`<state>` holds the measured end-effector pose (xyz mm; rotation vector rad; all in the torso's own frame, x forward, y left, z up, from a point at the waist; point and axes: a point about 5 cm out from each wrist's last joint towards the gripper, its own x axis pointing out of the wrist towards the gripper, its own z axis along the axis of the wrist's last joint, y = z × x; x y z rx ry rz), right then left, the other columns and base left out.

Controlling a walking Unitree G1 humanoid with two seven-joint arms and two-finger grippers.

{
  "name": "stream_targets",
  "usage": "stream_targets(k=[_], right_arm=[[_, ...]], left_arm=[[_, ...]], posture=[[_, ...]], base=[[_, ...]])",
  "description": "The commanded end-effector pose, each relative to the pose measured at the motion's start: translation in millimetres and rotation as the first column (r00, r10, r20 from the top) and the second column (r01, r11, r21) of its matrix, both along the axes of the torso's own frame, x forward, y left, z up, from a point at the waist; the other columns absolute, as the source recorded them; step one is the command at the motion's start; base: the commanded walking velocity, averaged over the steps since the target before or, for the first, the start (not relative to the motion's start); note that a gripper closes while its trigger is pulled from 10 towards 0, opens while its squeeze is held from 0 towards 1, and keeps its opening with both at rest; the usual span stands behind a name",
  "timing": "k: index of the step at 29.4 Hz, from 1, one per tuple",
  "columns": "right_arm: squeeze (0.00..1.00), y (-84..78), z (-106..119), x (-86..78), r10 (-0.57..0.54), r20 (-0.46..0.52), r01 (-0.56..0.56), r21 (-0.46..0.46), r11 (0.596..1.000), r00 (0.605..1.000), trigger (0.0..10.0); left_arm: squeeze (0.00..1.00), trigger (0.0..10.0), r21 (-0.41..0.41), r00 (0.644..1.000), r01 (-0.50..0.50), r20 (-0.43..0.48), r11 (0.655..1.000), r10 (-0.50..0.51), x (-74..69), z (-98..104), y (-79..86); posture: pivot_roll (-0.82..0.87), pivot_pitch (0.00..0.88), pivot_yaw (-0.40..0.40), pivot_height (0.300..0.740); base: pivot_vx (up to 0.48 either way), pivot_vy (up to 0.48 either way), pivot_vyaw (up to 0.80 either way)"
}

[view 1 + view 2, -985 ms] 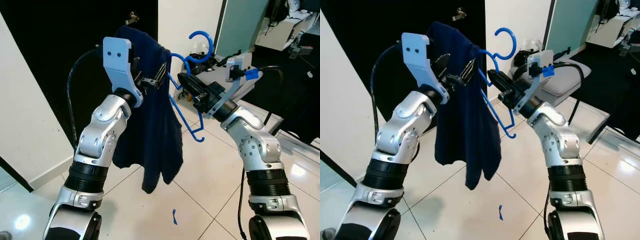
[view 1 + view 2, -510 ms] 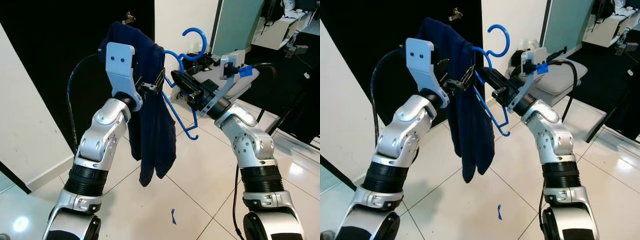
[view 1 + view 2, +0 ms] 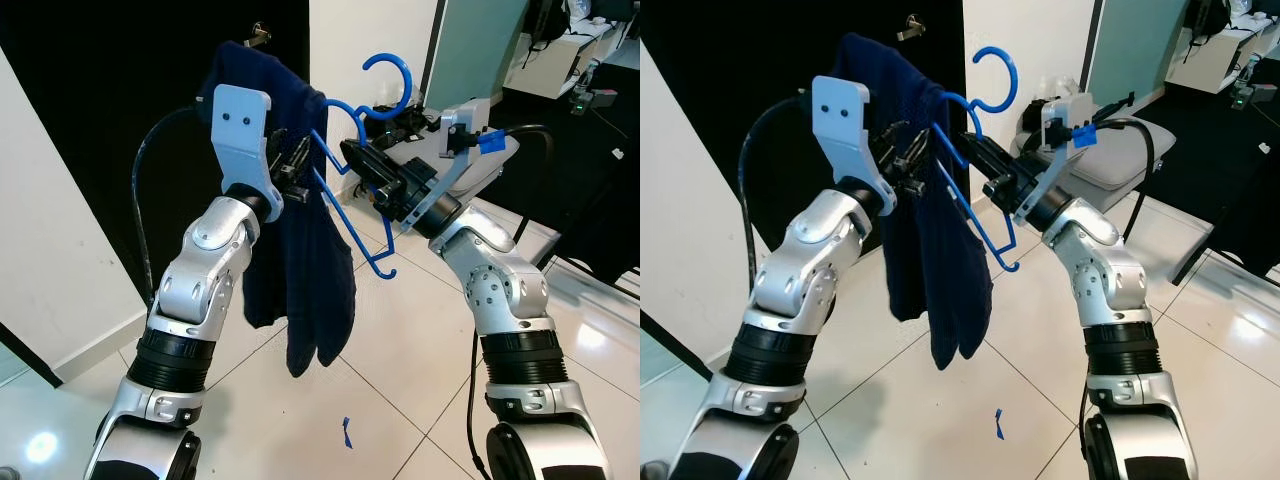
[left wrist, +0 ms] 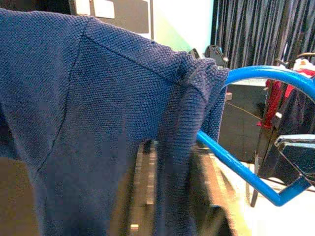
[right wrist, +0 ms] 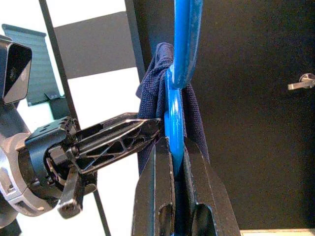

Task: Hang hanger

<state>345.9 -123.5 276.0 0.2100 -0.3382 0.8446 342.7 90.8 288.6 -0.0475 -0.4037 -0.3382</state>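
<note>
White tiled floor (image 3: 400, 350) below, black door (image 3: 760, 60) with metal handle (image 3: 908, 28) beyond both arms. Right gripper (image 5: 172, 152) clenched on upper arm of blue hanger (image 3: 352, 215), hook up, held well off the floor. Dark blue sweater (image 3: 300, 270) draped over the hanger arm on the far side from the right gripper, hanging down in loose folds. Left gripper (image 3: 918, 152) against the sweater near the hanger's shoulder; fingers look closed on the cloth, grip not certain. Judged: sweater partly on, bunched to one side; hanger not yet on any hook or rail. Hanging step left.
</note>
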Motion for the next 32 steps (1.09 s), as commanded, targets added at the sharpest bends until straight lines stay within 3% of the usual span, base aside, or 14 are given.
stream_targets(k=[1, 12, 16, 23, 30, 32], right_arm=[[0.00, 5.8, 16, -5.6, 0.038, 0.071, -0.039, 0.013, 0.999, 0.997, 0.0], [0.00, 5.6, 16, -6.6, 0.042, 0.073, -0.042, -0.002, 0.999, 0.996, 0.0], [0.00, 5.1, 5, 1.5, -0.013, 0.025, 0.014, -0.064, 0.998, 1.000, 0.0], [0.00, 3.2, -8, 11.2, -0.089, -0.037, 0.084, -0.119, 0.989, 0.995, 0.0], [0.00, 0.3, -14, 13.8, -0.122, -0.061, 0.112, -0.147, 0.983, 0.991, 0.0], [0.00, -2.1, -15, 14.6, -0.134, -0.064, 0.123, -0.151, 0.981, 0.989, 0.0]], left_arm=[[0.00, 0.0, 0.010, 1.000, -0.010, 0.001, 1.000, 0.010, -0.3, -1, 4.6], [0.00, 0.0, 0.004, 1.000, 0.023, 0.017, 1.000, -0.023, -1.1, 3, 1.3], [0.00, 0.5, 0.011, 0.994, 0.096, 0.057, 0.995, -0.096, -4.3, 15, -3.6], [0.00, 0.3, 0.041, 0.965, 0.225, 0.131, 0.973, -0.229, -13.5, 41, -11.2], [0.00, 0.3, 0.047, 0.946, 0.284, 0.151, 0.958, -0.287, -18.7, 46, -17.0], [0.00, 0.4, 0.064, 0.924, 0.346, 0.150, 0.936, -0.352, -24.4, 44, -25.2]], posture=[[0.09, 0.065, 0.004, 0.740], [0.09, 0.064, -0.003, 0.740], [0.10, 0.066, -0.007, 0.740], [0.11, 0.070, -0.003, 0.740], [0.11, 0.072, -0.003, 0.740], [0.11, 0.070, -0.002, 0.740]], base=[[0.000, 0.000, 0.00], [0.000, 0.000, 0.00], [0.000, 0.000, 0.00], [0.000, 0.000, 0.00], [0.000, 0.000, 0.00], [0.000, 0.000, 0.00]])
